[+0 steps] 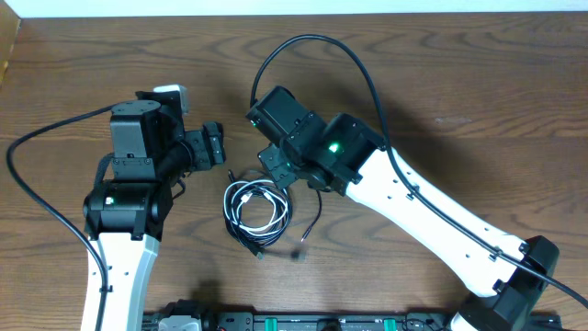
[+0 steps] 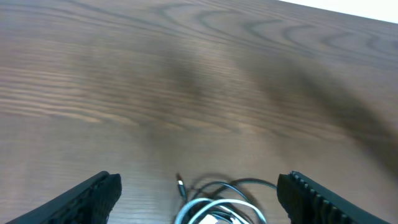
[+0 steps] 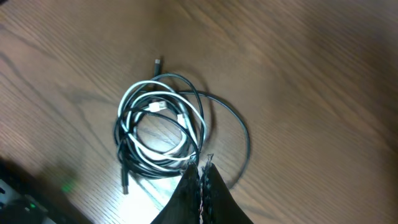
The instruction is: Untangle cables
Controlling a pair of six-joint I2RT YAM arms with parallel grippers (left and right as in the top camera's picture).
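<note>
The cables (image 1: 255, 207) lie in one tangled coil on the wooden table, several black cords and one white cord, with small plugs sticking out. The coil shows whole in the right wrist view (image 3: 158, 134), and its far edge shows in the left wrist view (image 2: 217, 199). My left gripper (image 1: 219, 147) is open, its fingers (image 2: 199, 182) spread wide just left of and above the coil, holding nothing. My right gripper (image 1: 274, 167) is shut, its tips (image 3: 202, 164) high above the coil's edge. No cord shows clearly between its fingers.
One loose black strand (image 1: 312, 221) trails from the coil toward the front, ending in a plug. Thick black arm leads (image 1: 322, 46) arch over the table behind the grippers. A dark equipment rail (image 1: 303, 322) runs along the front edge.
</note>
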